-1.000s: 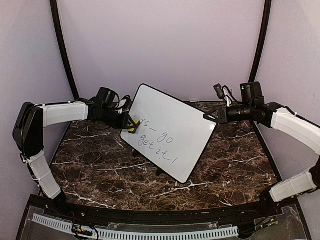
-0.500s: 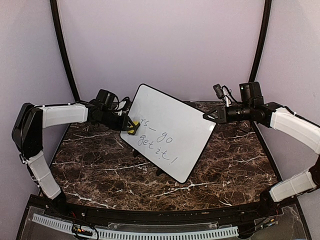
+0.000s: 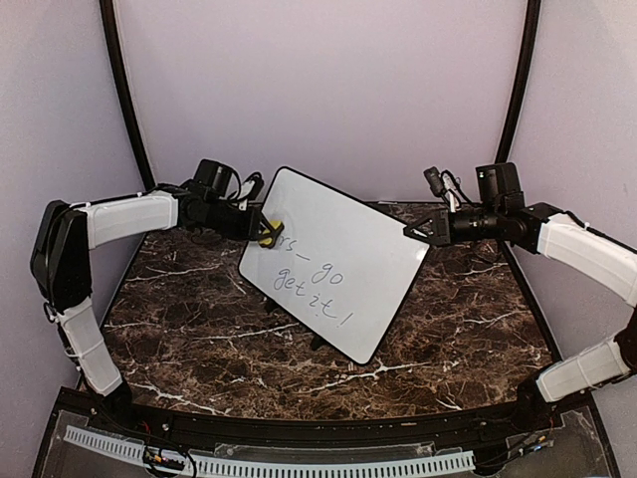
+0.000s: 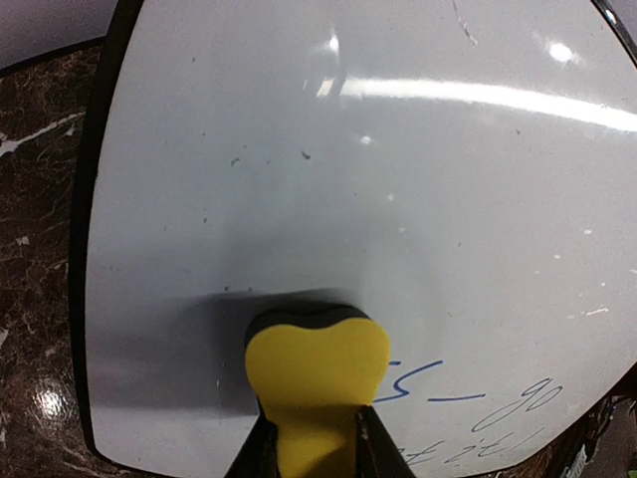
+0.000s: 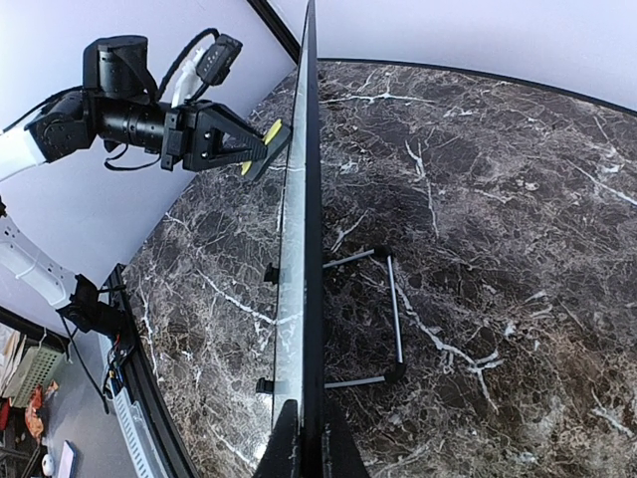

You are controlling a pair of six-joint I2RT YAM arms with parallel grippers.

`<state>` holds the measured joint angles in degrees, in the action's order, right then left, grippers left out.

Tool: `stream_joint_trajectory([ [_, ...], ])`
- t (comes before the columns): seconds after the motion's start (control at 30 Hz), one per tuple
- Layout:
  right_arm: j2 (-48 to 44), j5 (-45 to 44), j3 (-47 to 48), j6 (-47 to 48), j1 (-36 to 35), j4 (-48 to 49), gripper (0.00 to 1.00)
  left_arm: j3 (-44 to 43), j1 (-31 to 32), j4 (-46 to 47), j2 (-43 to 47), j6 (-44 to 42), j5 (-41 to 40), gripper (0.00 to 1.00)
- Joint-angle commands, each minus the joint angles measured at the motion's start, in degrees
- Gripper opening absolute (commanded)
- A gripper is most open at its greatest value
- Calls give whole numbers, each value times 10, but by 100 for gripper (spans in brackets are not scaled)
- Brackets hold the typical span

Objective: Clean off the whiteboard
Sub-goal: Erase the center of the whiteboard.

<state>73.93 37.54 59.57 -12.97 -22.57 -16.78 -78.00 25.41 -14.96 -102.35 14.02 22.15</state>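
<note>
The whiteboard [image 3: 338,261] stands tilted on the marble table, black-framed, with blue handwriting across its lower half [image 4: 468,398]. My left gripper [image 3: 261,234] is shut on a small yellow eraser [image 4: 317,373], whose dark felt face presses against the board near its left edge, just left of the writing. My right gripper [image 3: 412,236] is shut on the board's right edge. In the right wrist view the whiteboard [image 5: 304,259] shows edge-on between the right fingers [image 5: 282,453], and the left gripper [image 5: 249,151] with the eraser shows beyond it.
A wire stand [image 5: 393,319] props the board from behind. The dark marble table [image 3: 179,329] spreads around it, with a black rim and a cable tray [image 3: 279,463] at the near edge. Purple walls close the back and sides.
The left gripper has carried the eraser up the board's left part, from level with the top line of writing to just above it. The right arm and the board have held still.
</note>
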Motion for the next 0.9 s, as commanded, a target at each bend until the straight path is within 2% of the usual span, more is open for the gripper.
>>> stream_joint_trajectory([
  [0.0, -4, 20, 7, 63, -17, 15, 0, -51, 4, 1, -21, -8, 0, 4],
  [0.13, -4, 20, 6, 63, -18, 15, 0, -43, 4, -10, -15, -9, -2, 4],
  [0.4, 4, 22, 9, 63, -19, 16, 0, 86, 8, 6, 43, -2, -6, 4],
  [0.53, 5, 21, 8, 63, -19, 16, 0, 113, 11, 7, 58, 0, -3, 4],
  [0.7, 3, 20, 8, 63, -19, 15, 0, 98, 19, 12, 47, 0, -2, 4],
  [0.87, 2, 19, 7, 63, -20, 14, 0, 34, 20, 11, 17, -6, -9, 4],
])
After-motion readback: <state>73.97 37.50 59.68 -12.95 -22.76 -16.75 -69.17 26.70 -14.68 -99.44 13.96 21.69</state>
